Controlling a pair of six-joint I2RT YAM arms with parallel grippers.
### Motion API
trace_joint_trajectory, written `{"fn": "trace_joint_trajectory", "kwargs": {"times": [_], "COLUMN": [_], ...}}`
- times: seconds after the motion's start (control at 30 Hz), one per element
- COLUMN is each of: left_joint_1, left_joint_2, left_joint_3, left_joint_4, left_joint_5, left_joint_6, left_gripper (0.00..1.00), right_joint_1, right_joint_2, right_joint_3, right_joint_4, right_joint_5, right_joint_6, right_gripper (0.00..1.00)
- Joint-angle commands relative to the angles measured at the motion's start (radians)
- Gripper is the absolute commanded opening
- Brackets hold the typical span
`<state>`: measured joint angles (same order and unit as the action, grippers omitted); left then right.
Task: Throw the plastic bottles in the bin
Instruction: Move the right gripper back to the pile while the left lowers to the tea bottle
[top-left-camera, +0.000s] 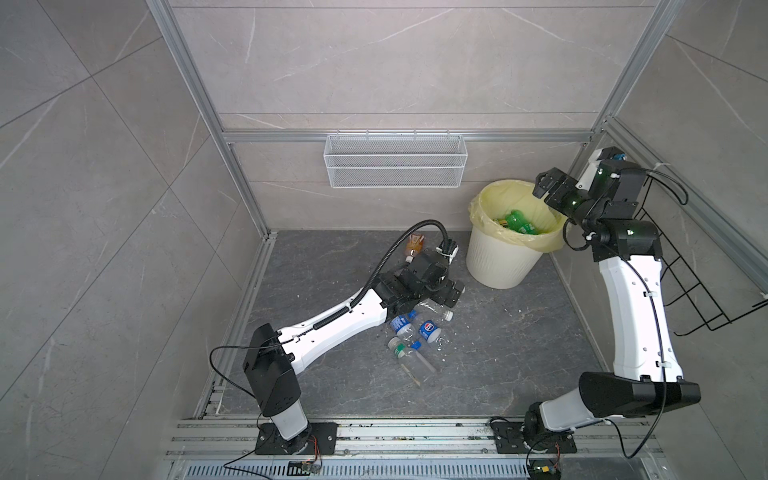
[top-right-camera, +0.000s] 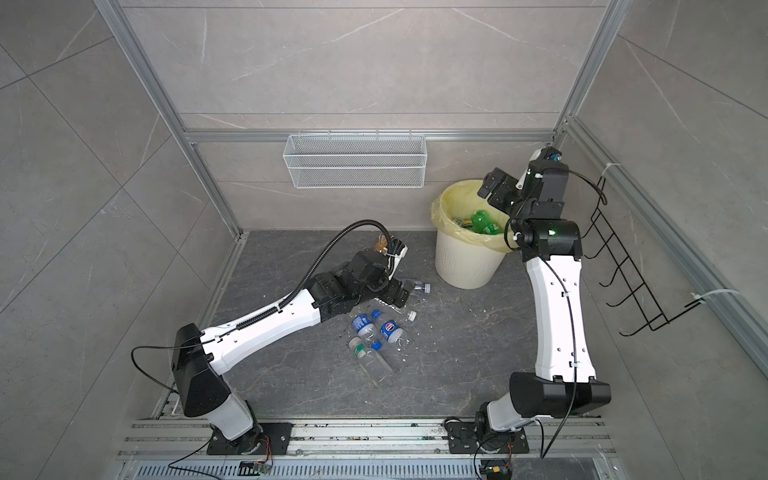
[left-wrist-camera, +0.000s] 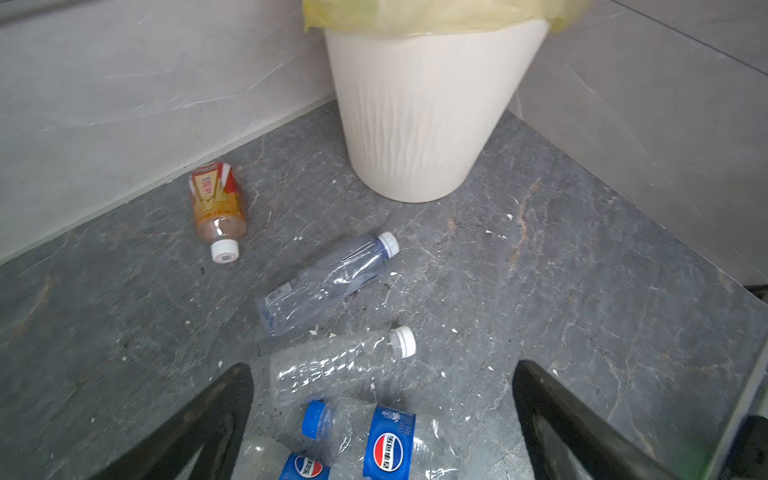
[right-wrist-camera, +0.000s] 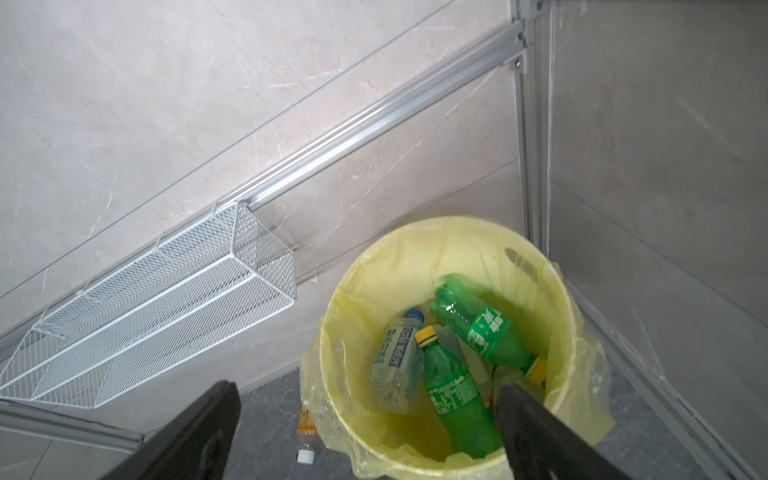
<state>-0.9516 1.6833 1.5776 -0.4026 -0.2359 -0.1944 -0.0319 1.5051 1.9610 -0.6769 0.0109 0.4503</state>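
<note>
The cream bin (top-left-camera: 498, 266) with its yellow bag stands in the back right corner. Two green bottles (right-wrist-camera: 482, 332) and a clear one (right-wrist-camera: 397, 357) lie inside it. My right gripper (right-wrist-camera: 368, 387) hangs open and empty above the bin's rim (top-right-camera: 446, 199). Well above the floor, my left gripper (left-wrist-camera: 382, 368) is open above a clear white-capped bottle (left-wrist-camera: 336, 365). Blue-labelled bottles (left-wrist-camera: 388, 444) lie nearer me than that one, another clear bottle (left-wrist-camera: 328, 282) lies ahead, and an orange-labelled bottle (left-wrist-camera: 216, 203) rests by the back wall. One more bottle lies mid-floor.
A white wire mesh basket (top-left-camera: 395, 160) hangs on the back wall, left of the bin. A black wire rack (top-left-camera: 706, 291) juts from the right wall beside my right arm. Aluminium frame posts edge the dark stone floor (top-left-camera: 519, 353).
</note>
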Motion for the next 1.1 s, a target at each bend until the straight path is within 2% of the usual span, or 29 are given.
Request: {"fn": "trace_joint_trajectory", "kwargs": {"times": [0.0, 0.23, 0.4, 0.63, 0.93, 1.07], "left_joint_1": [0.069, 0.273, 0.358, 0.414, 0.439, 0.448], "left_joint_2": [-0.017, 0.105, 0.199, 0.374, 0.595, 0.639], "left_joint_3": [0.017, 0.059, 0.083, 0.195, 0.399, 0.44], "left_joint_4": [-0.057, -0.123, -0.075, -0.04, -0.057, -0.03], "left_joint_5": [-0.054, 0.117, 0.227, 0.319, 0.36, 0.377], "left_joint_6": [-0.104, -0.312, -0.361, -0.356, -0.304, -0.299], "left_gripper": [1.0, 1.0, 1.0, 0.95, 0.9, 0.87], "right_joint_1": [0.027, 0.193, 0.322, 0.435, 0.486, 0.491], "right_joint_2": [-0.059, -0.18, -0.229, -0.204, -0.112, -0.065], "right_joint_3": [-0.07, -0.307, -0.481, -0.646, -0.708, -0.694], "right_joint_4": [0.026, 0.062, 0.094, 0.145, 0.21, 0.23], "right_joint_5": [-0.047, 0.036, 0.082, 0.081, 0.017, -0.009], "right_joint_6": [0.024, -0.014, -0.022, 0.001, 0.046, 0.049], "right_gripper": [1.0, 1.0, 1.0, 1.0, 1.0, 0.99]}}
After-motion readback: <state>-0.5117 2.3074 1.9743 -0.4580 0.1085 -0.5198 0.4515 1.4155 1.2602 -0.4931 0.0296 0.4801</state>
